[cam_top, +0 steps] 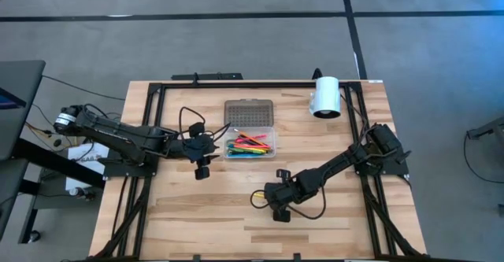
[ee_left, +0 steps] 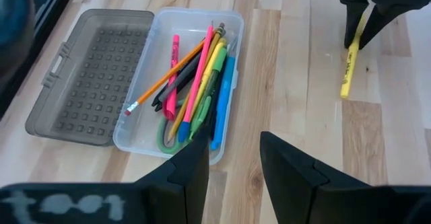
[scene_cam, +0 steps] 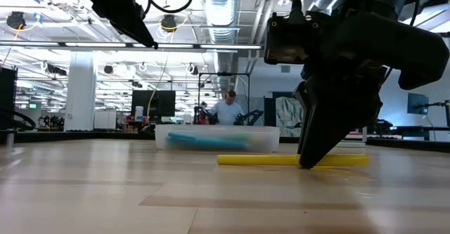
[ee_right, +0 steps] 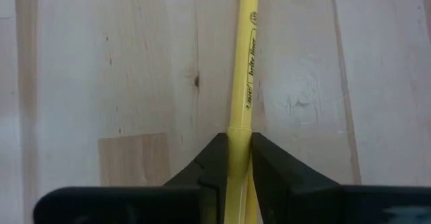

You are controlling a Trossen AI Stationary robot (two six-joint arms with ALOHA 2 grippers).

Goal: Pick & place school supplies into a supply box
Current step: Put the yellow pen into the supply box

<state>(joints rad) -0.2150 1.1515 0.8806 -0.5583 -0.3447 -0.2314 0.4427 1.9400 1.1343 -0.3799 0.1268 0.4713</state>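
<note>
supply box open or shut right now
Open. The supply box has its grey dotted lid folded flat on the table beside the clear tray, and the pens and pencils inside lie uncovered.

We see two arms made of dark, almost black parts joined like links in a chain. The left arm (cam_top: 118, 136) has a shiny silver ring at the end farthest from the table (cam_top: 189, 223). A thin black cable (cam_top: 187, 120) loops over it near its gripper. The right arm (cam_top: 346, 161) is all black and chunky, and a black cable (cam_top: 260, 197) curls beside its gripper. The left gripper (ee_left: 232, 173) has two wide black fingers (ee_left: 293, 167) with slanted tips. A white smudged label (ee_left: 64, 204) sits on its body.
</note>
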